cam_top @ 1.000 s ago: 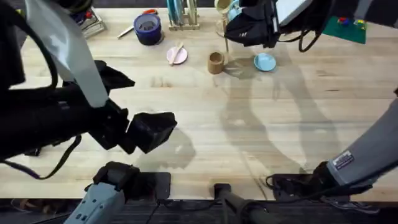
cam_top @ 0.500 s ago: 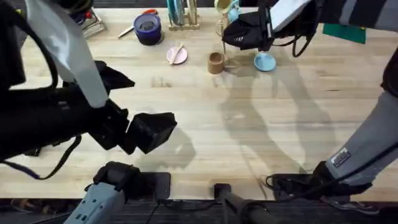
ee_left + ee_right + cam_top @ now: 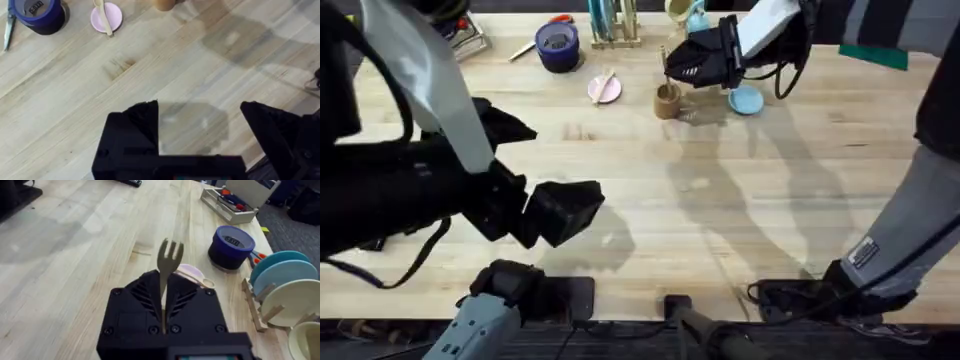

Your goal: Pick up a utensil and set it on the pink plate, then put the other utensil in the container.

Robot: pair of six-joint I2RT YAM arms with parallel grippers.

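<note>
From overhead, the right gripper [image 3: 670,68] is seen at the far middle of the table, clenched on the fork [image 3: 663,60], which stands upright just above the cup [image 3: 666,100]. At 9 o'clock from the cup, just beside it, lies the pink plate [image 3: 604,89] with the spoon [image 3: 604,83] across it. The light-blue plate [image 3: 746,99] sits at 3 o'clock from the cup, partly covered by the gripper body. At 10 o'clock from the pink plate stands the dark blue tub [image 3: 557,46]. The left gripper [image 3: 560,212] is held high at the near left, well apart from all of these — its fingers spread.

In the left wrist view, the black fingers [image 3: 135,125] are parted over the bare table [image 3: 165,65]; the spoon [image 3: 102,14] rests on the pink plate [image 3: 113,18], the tub [image 3: 38,14] beside it.

In the right wrist view, the fork [image 3: 167,270] is pinched between closed fingers, prongs away from the gripper — the pink plate [image 3: 192,273] and tub [image 3: 231,246] lie beyond.
</note>
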